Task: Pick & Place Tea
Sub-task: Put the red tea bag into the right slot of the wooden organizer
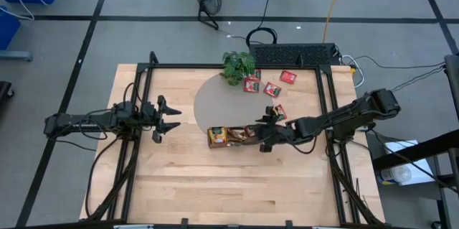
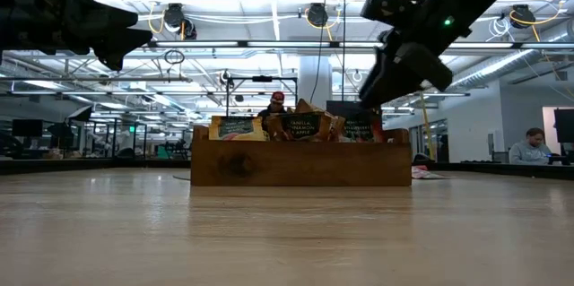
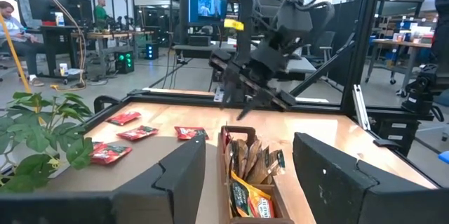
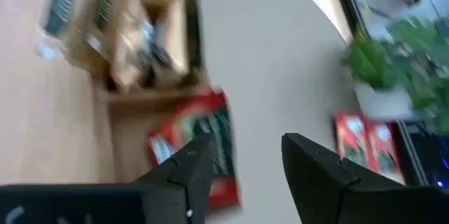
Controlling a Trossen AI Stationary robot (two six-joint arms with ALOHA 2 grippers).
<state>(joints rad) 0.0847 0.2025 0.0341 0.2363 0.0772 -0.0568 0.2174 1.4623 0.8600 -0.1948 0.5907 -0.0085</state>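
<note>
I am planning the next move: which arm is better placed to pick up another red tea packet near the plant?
The right. Its open right gripper is by the wooden tray, near the red tea packets; the left gripper waits farther away.

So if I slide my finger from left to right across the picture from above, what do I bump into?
Left claw → wooden tray full of tea packets → right claw, above a red packet → loose red packet.

tea packets [image 1: 270, 90]: red | plant [image 1: 238, 64]: green | tray [image 2: 300, 162]: brown wood | mat [image 1: 222, 107]: grey
</note>
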